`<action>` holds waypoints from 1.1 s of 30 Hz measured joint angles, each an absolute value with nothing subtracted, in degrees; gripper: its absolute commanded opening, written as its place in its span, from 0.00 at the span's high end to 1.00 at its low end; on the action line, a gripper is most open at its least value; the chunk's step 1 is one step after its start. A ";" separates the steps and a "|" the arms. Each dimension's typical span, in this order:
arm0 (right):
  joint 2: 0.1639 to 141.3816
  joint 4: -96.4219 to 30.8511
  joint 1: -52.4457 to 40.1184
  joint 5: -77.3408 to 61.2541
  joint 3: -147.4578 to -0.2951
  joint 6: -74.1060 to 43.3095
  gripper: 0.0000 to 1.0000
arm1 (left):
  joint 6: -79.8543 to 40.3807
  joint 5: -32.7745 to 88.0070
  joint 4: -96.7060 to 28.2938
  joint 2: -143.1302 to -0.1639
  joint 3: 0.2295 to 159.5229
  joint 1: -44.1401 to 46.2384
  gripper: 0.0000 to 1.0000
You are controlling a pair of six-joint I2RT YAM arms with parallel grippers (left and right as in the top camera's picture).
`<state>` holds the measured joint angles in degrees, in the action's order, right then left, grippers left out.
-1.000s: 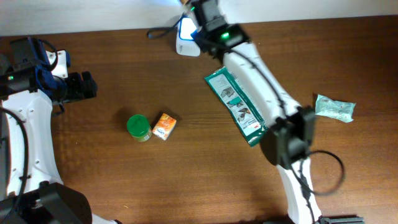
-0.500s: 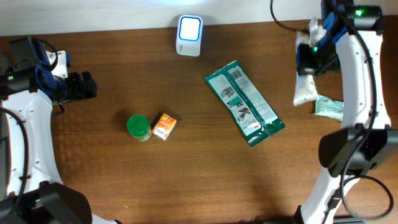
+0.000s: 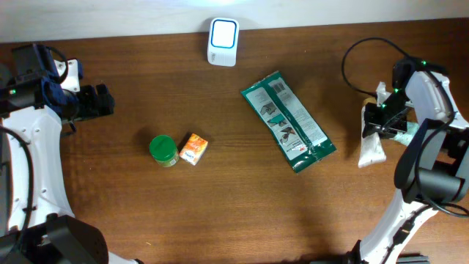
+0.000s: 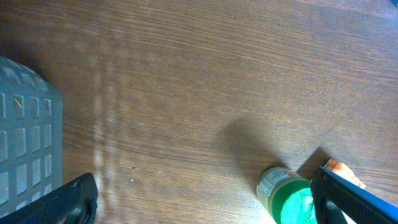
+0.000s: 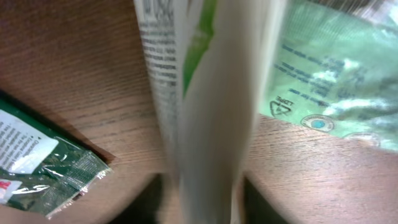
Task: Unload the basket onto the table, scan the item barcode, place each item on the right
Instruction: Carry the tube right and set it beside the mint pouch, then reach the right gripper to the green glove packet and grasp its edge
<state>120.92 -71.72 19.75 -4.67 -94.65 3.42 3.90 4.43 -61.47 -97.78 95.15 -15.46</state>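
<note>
2 arms: L at the left edge of the surface (image 3: 220, 213), R at the right edge.
L end effector (image 3: 102, 101): fingers spread wide, nothing btwn them; over bare wood, up-left of the jar.
R end effector (image 3: 381, 121): over the top end of the white pouch; wrist view has the pouch running btwn its fingers, but too blurred to tell if gripped or let go.
White pouch (image 3: 371, 150): far right of the surface, partly overlapping the pale green packet.
Pale green packet (image 5: 311, 74): just beside the pouch, partly hidden by the R arm in overhead view.
Scanner (image 3: 223, 42): white w/ blue face, back edge, top centre; well apart from the pouch.
Dark green packet (image 3: 288, 121): flat, diagonal, btwn scanner & pouch.
Jar (image 3: 163, 150): green lid, left of centre.
Orange box (image 3: 194, 148): just beside the jar, on its R-arm side.
</note>
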 measured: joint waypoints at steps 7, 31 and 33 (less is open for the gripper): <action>120.92 -75.46 19.66 -11.86 -98.96 3.55 0.44 | 3.90 4.45 -61.43 -97.78 95.15 -15.46 0.01; 131.11 -62.72 -4.97 -13.67 -103.18 -6.22 0.57 | 3.88 16.38 -61.47 -97.78 95.15 -15.46 0.01; 131.11 -64.64 -7.90 -16.56 -103.18 -6.28 0.61 | 3.88 19.64 -61.47 -97.78 95.15 -15.46 0.01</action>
